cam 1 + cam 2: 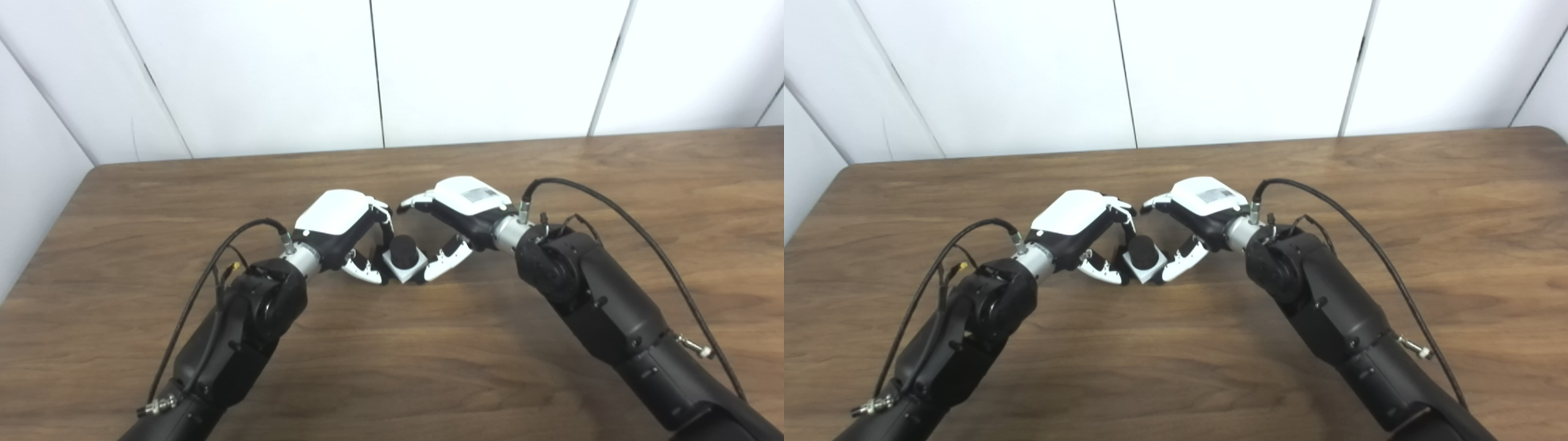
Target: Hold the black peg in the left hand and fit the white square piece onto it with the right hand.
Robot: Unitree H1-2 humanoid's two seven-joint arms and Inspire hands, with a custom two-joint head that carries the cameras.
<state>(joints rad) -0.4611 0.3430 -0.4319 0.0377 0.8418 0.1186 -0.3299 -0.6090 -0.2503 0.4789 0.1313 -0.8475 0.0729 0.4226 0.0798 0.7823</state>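
The black peg [403,248] stands in the white square piece [407,271], just above the wooden table [392,367], between my two hands. My left hand [343,229] closes around the pair from the left, thumb low beside the white piece and fingers curled behind the peg. My right hand [456,214] comes in from the right, its thumb against the white piece's right side and its fingers arched over the peg's far side. The same pair shows in the right eye view, the peg [1142,249] seated in the white piece [1146,269]. The lower part of the peg is hidden.
Bare wooden table top lies all round the hands. Its back edge meets a white panelled wall [392,73], and its left edge [55,239] runs well away from my left arm. Black cables loop off both wrists.
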